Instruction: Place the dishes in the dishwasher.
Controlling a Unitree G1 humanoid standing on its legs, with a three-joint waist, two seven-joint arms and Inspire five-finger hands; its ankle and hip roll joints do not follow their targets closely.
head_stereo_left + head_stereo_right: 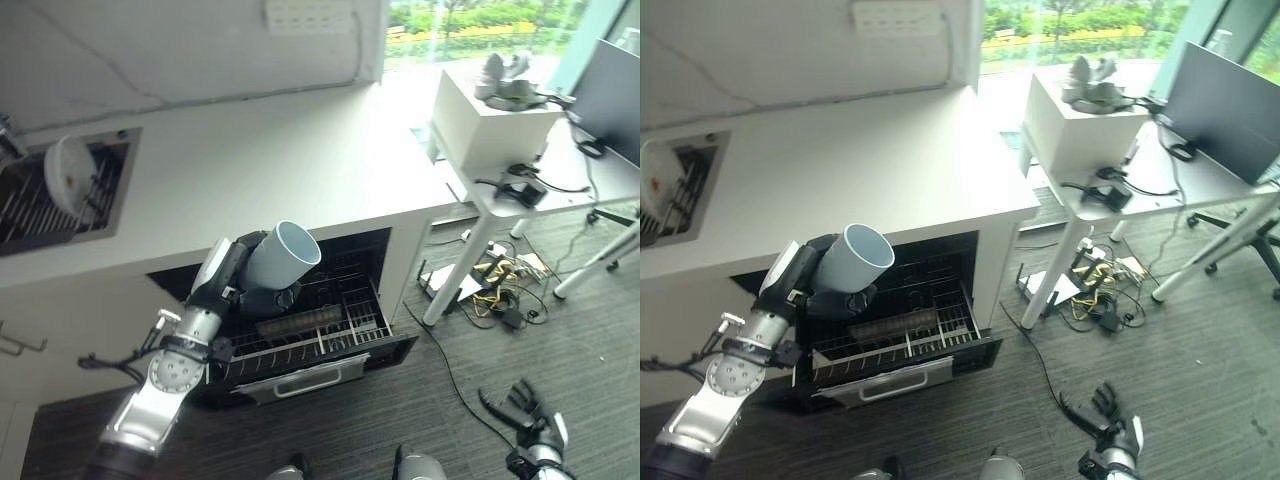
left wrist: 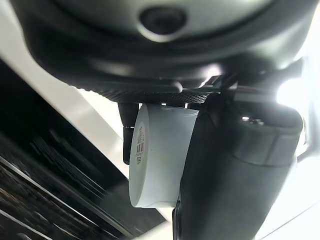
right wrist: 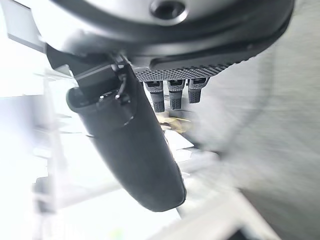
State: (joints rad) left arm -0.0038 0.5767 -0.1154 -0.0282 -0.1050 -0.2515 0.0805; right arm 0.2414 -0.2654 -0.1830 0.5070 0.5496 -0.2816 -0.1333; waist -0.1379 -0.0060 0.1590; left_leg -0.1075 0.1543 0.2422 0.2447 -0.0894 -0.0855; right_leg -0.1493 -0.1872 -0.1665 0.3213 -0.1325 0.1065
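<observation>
Over the pulled-out dishwasher rack (image 1: 330, 325), your left hand (image 1: 228, 275) has its fingers and thumb curled round a pale blue cup (image 1: 282, 256), gripping it by the lower body so the open mouth stays free. The cup is tilted, its mouth pointing toward about two o'clock in the head views and its side tucked against the palm; that tilt looks like a step toward turning it mouth-down for the rack, though you can't be sure of that from here. In the left wrist view the cup (image 2: 157, 155) sits right between the thumb and the fingers, touching both, with the dark rack wires showing past it.

Relative to the hand, the cup lies at about two o'clock, standing out from the fingers and hanging above the rear part of the rack, apart from the wires. The rack's front half, at five o'clock from the cup, looks bare, so you have room to set it down there.

Your right hand (image 1: 530, 420) hangs low at five o'clock over the dark floor, well apart from the dishwasher, fingers loosely spread and holding nothing.

A white plate (image 1: 68, 175) stands upright in the drying rack (image 1: 30, 205) at ten o'clock on the counter (image 1: 280, 160), likely a dish left to load
</observation>
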